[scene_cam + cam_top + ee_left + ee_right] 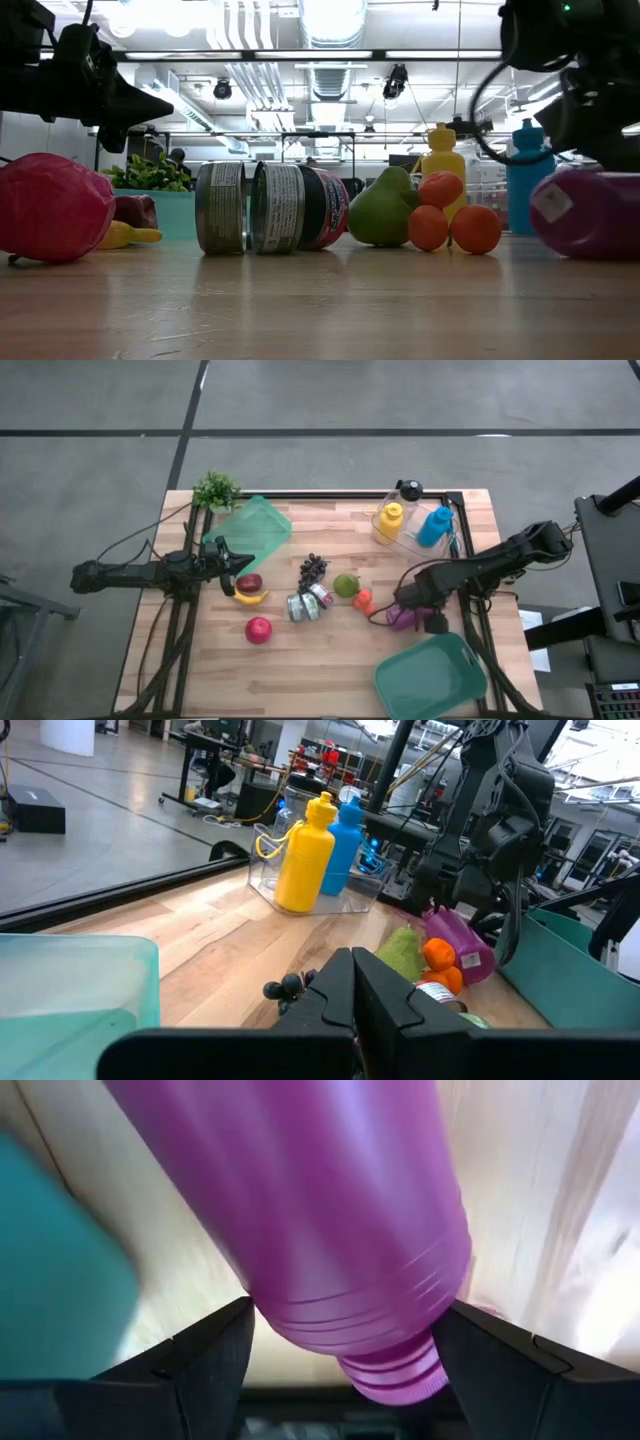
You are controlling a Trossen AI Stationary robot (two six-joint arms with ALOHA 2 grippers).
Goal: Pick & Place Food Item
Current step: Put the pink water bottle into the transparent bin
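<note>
A purple plastic bottle (pixel 403 618) is at the table's right side, between the fingers of my right gripper (pixel 418 602), which points steeply down and is part open around it. In the low view the bottle (pixel 590 215) sits low by the tabletop. To its left lie small oranges (pixel 362 600), a green pear (pixel 346 585), cans (pixel 308 603), dark grapes (pixel 314 567), a banana (pixel 250 597) and a red apple (pixel 258 629), each resting on the wood. My left gripper (pixel 238 563) is shut and level at the left, above the table, holding nothing. My right gripper pinches the purple bottle between its two fingers, one on each side of the body just below the ribbed neck (pixel 395 1365). The fingers come from above, slanting down, and the neck end points back toward the wrist. The bottle (pixel 455 940) is tilted; whether its lower end touches the table I cannot tell.
A teal bin (pixel 432 677) stands at the near right corner, close to the bottle. A clear tray with a yellow bottle (pixel 390 520) and a blue bottle (pixel 435 525) is at the far right. A green open bin and a small plant (pixel 215 490) are far left.
</note>
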